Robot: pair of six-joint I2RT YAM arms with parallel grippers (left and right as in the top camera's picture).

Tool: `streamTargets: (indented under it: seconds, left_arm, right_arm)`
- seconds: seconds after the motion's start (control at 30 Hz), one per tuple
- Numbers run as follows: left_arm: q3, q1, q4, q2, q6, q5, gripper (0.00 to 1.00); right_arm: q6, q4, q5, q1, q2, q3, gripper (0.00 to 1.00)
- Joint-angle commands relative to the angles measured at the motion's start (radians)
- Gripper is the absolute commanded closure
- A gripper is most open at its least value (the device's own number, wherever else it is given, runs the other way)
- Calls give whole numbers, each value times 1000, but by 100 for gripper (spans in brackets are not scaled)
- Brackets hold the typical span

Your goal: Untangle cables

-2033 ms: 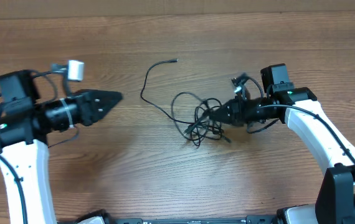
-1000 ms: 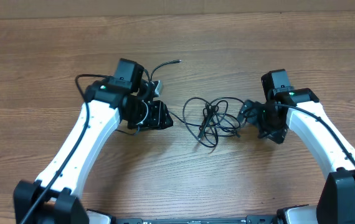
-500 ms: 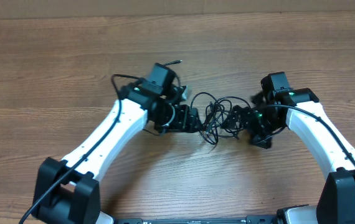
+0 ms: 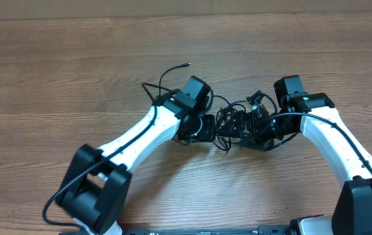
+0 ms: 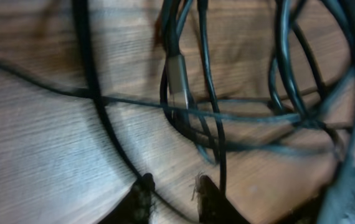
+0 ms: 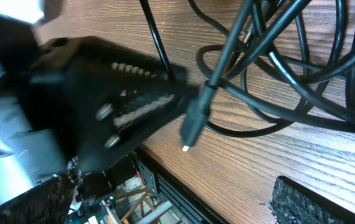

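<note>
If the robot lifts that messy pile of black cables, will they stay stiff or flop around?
Probably floppy: the cables lie in loose curling loops on the table. Likely light, since the cords look thin. Lifting one may drag others along, because the strands cross over each other in the left wrist view.

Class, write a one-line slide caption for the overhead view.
The black left gripper and right gripper flank a tangle of thin black cables on a brown wooden table.
</note>
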Motion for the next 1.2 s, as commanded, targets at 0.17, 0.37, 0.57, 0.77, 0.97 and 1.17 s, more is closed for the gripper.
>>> streamTargets:
  seconds: [0.17,0.37,0.57,0.77,0.97,1.17]
  left_arm:
    - [11,-20,160,79,-145,-22,64]
    - [11,-19,177,79,-144,-23,96]
    - [17,2,193,75,-85,28,96]
    - [19,62,176,6,-13,142,96]
    - [19,77,178,-82,24,124,96]
    - [19,63,175,-86,27,120,96]
  right_arm:
    - [-2,6,126,5,-21,5,0]
    - [212,58,358,5,-21,5,0]
    - [274,145,423,5,-21,5,0]
    - [449,183,468,5,-15,5,8]
    - [548,182,349,13,-6,4,17]
    - [667,188,307,19,-6,4,47]
